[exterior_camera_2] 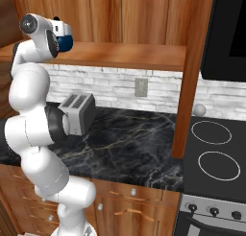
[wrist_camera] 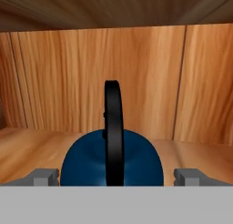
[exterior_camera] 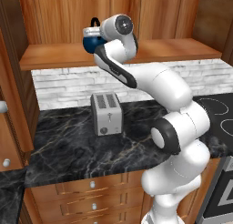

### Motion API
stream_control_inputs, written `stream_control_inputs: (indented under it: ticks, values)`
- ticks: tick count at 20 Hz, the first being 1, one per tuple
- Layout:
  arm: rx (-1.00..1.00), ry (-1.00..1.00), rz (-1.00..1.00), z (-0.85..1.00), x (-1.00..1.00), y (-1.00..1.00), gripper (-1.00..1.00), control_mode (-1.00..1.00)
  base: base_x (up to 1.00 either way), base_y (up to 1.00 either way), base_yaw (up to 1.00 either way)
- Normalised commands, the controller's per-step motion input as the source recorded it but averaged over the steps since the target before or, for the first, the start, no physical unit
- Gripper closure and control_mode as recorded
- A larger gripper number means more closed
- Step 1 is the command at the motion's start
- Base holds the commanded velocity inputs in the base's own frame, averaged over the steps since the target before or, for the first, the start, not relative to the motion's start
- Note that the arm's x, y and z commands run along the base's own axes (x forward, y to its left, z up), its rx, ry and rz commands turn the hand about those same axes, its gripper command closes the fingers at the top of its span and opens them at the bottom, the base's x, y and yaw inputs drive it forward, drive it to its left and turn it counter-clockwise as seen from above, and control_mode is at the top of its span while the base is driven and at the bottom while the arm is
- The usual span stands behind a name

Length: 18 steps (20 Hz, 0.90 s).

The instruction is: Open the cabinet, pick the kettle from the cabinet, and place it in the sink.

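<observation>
**Q:** Where is the kettle sitting, and what is blocking it?

**A:** The squat round dark-blue kettle [wrist_camera: 111, 161] with the black arched handle is sitting on the bottom shelf of the reddish-brown wooden wall cabinet [exterior_camera: 150, 52], which is standing open. From the left base camera my own wrist is covering most of it; only its left side, the lid knob and part of the handle are showing. From the right base camera just a sliver of blue is peeking out past my wrist [exterior_camera_2: 66, 43].

**Q:** State of your gripper?

**A:** My gripper [wrist_camera: 117, 176] is spread wide. In the hand camera my two grey fingertips [wrist_camera: 44, 177] are rising at either side of the kettle body, each clear of it, with the handle edge-on between them. Nothing is being pinched. The lower part of the kettle is cut off at the bottom of that picture, so I cannot make out its base or its spout.

**Q:** Anything else on record?

**A:** A silver two-slot toaster [exterior_camera: 106, 114] is standing on the black marble countertop [exterior_camera: 68, 150] below the shelf, against the white brick backsplash [exterior_camera_2: 115, 88]. In the right base camera the lower part of my arm is hiding part of the toaster. A black cooktop [exterior_camera_2: 214, 153] with ring outlines is lying to the right of the counter.
</observation>
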Motion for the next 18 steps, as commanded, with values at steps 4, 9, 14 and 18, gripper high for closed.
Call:
stream_control_inputs:
  ticks: [4,9,14,18]
  values:
    - [0.0,0.0,0.0,0.0,0.16,0.01,-1.0,-1.0,0.0,0.0,0.0]
    - [0.0,0.0,0.0,0.0,0.16,0.04,-1.0,-1.0,0.0,0.0,0.0]
    - [0.0,0.0,0.0,-0.02,0.12,0.09,-1.0,-1.0,0.0,0.0,0.0]
    - [0.0,0.0,0.0,-0.01,0.17,0.09,-1.0,-1.0,0.0,0.0,0.0]
